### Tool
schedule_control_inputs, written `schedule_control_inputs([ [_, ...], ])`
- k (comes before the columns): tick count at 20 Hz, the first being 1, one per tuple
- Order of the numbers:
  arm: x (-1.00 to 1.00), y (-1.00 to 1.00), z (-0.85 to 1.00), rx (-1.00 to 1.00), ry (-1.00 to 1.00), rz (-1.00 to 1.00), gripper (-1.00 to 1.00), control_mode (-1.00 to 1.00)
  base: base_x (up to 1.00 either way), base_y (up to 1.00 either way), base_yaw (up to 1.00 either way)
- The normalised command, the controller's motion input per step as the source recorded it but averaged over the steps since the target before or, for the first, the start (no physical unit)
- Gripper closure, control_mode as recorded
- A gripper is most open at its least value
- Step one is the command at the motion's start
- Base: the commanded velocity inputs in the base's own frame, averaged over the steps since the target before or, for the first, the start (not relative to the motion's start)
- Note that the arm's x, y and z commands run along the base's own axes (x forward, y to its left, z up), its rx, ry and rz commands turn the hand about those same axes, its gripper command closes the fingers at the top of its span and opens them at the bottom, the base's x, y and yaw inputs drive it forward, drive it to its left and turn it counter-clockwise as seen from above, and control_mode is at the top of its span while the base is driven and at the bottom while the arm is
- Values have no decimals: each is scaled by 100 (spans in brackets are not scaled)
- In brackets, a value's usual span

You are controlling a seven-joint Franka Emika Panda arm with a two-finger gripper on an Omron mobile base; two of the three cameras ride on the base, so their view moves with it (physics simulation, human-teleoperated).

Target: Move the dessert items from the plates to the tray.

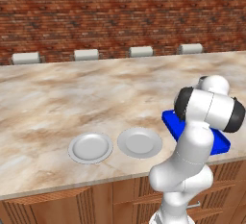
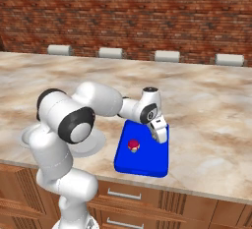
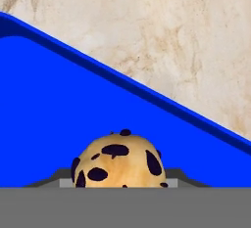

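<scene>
**Speckled treat gripped low over the blue tray**

Mostly hidden in the left base view: blue tray [image 1: 220, 142], covered by the arm's elbow and forearm, with just its near-right edge and a strip of its left side peeking out. Also cut off: tan speckled treat [image 3: 117, 161] in the hand view, lower part lost behind the bottom band, fingertips barely visible as grey slivers on either side of it. In the right base view, too small to make out between the fingers; left plate [image 2: 29, 135] largely behind the shoulder, right plate [image 2: 96, 142] partly behind the upper arm.

Seen from the right base view: gripper [image 2: 161, 135] down at the far right part of the tray [image 2: 147, 161], and red cupcake [image 2: 133, 146] sitting on the tray's middle, near and to the left of the gripper. Seen from the left base view instead: both grey plates, left plate [image 1: 90, 147] and right plate [image 1: 140, 142], side by side near the counter's [image 1: 96, 93] front edge, left of the tray, both bare.

Arm bent sharply at the elbow, forearm reaching right and forward, hand pointing down at the tray. Fingers closed in on the speckled treat, blue tray floor directly beyond it; whether touching the tray, cannot tell.
</scene>
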Motion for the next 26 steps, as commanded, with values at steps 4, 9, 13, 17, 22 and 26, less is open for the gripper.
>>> schedule_control_inputs([
  [4,0,0,-4,0,0,0,-100,-100,0,0,0],
  [9,0,0,0,0,0,0,-100,-100,0,0,0],
  [13,0,0,0,0,0,0,-100,-100,0,0,0],
  [17,-20,22,28,0,-4,2,-100,-100,0,0,0],
  [22,-69,94,86,-1,-21,14,-100,-100,0,0,0],
  [26,-83,87,100,-11,-38,12,-100,-100,0,0,0],
])
